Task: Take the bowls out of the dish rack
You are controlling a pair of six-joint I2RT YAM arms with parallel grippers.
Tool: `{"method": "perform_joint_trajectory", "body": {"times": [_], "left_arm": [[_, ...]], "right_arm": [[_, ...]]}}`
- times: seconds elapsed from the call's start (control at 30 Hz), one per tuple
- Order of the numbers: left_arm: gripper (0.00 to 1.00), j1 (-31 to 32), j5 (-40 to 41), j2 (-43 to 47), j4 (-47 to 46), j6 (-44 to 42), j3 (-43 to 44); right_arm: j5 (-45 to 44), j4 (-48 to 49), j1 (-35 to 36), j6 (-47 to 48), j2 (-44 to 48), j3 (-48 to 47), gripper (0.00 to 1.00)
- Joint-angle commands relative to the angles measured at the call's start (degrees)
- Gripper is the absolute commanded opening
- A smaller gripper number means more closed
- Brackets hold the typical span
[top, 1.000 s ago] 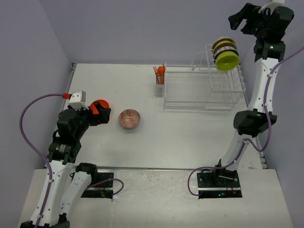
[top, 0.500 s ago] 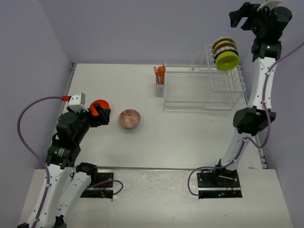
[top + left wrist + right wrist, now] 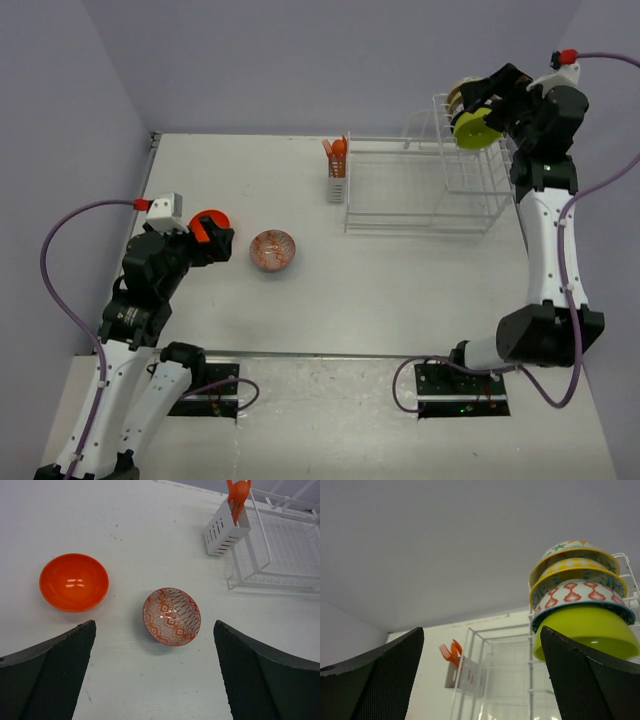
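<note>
your right jaws, spread wide, have swung down to the lime-green bowl [image 3: 585, 630] fronting the stack in the white wire dish rack's [image 3: 400, 190] far right corner, so that pick looks next. left jaws, released too, hover over the plain orange bowl [image 3: 74, 581] near the surface's [image 3: 380, 290] left edge.

Table [image 3: 400, 290]: dish rack [image 3: 420, 230] stands at far right. Cutlery basket [image 3: 337, 188] sits against the rack's left end, with utensils [image 3: 338, 150] standing in it. The rack's low flat section takes its left and middle; the taller slotted section is at its right end. Stack of bowls [image 3: 580, 615] sits in the slotted section, four nested by the look of it; which slots carry them is hard to tell. Out on the table, left of the rack and nearer: left bowl [image 3: 74, 581] and right bowl [image 3: 171, 616], upright, side by side but apart, the right one slightly nearer.
</note>
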State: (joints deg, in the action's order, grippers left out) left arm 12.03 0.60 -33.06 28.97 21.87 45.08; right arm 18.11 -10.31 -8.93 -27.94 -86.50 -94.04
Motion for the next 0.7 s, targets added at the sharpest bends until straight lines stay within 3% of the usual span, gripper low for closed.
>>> {"method": "perform_joint_trajectory", "body": {"times": [0.0,0.2,0.37,0.67], "left_arm": [[1.00,0.27,0.28,0.98,-0.58,-0.25,-0.34],[1.00,0.27,-0.07,1.86,-0.76,-0.33,-0.43],[1.00,0.27,-0.34,2.47,-1.02,-0.60,-0.52],[1.00,0.27,-2.01,3.09,-1.28,-0.86,-0.61]], "right_arm": [[-7.70,8.81,0.40,-10.89,8.27,5.08,0.99],[-16.78,8.89,0.32,-25.29,14.24,15.45,0.99],[-17.93,16.35,0.05,-42.95,18.46,27.83,0.88],[-16.88,23.75,-0.74,-48.08,13.12,29.35,0.70]]}}
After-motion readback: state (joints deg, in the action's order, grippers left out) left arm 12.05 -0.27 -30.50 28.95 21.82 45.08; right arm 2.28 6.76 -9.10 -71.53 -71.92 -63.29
